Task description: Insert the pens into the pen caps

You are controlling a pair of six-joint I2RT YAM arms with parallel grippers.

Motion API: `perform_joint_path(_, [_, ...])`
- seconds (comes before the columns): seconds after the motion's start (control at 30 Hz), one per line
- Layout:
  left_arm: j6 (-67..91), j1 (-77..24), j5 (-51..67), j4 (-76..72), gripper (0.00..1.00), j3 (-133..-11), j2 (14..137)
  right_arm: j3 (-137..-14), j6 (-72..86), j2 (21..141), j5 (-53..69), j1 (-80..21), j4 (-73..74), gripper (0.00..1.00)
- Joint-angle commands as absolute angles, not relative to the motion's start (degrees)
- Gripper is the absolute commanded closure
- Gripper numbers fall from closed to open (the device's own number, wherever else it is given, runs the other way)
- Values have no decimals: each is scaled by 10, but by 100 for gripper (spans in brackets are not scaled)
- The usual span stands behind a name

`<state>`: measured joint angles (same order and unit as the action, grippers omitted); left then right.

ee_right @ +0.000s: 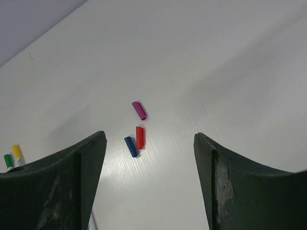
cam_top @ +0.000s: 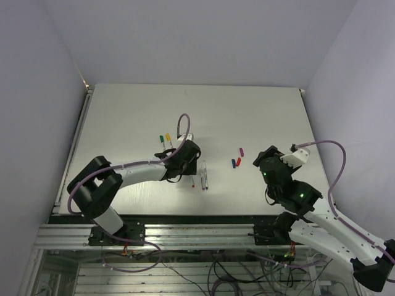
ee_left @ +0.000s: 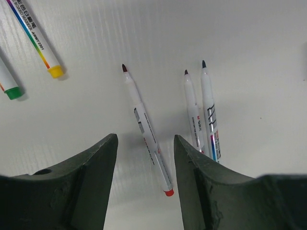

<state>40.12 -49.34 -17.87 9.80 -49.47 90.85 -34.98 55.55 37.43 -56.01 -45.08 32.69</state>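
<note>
Pens: red pen [ee_left: 146,129] lies btwn spread jaws of left gripper [ee_left: 145,138]; lower straight, pinch mid-barrel, don't bump neighbour pens [ee_left: 201,112]. Right gripper [ee_right: 149,135] spread, empty, aimed at red cap [ee_right: 139,137].

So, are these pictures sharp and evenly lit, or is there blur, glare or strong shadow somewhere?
Top external: soft, even light, some glare on the table at front left. Left wrist: the red pen is sharp, with a faint shadow; the dark fingers show little detail. Right wrist: the red cap is sharp; broad soft shadows lie across the table.
</note>
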Motion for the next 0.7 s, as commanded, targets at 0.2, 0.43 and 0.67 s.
perform_joint_path(0.2, [405, -499, -192, 114, 42, -530, 963, -336, 560, 368, -553, -450, 316, 27])
perform_joint_path(0.43, [389, -499, -192, 173, 43, -556, 987, -336, 563, 357, -551, -449, 318, 27])
perform_joint_path(0.67, [359, -499, -169, 247, 43, -577, 1010, -339, 558, 346, -552, -449, 313, 27])
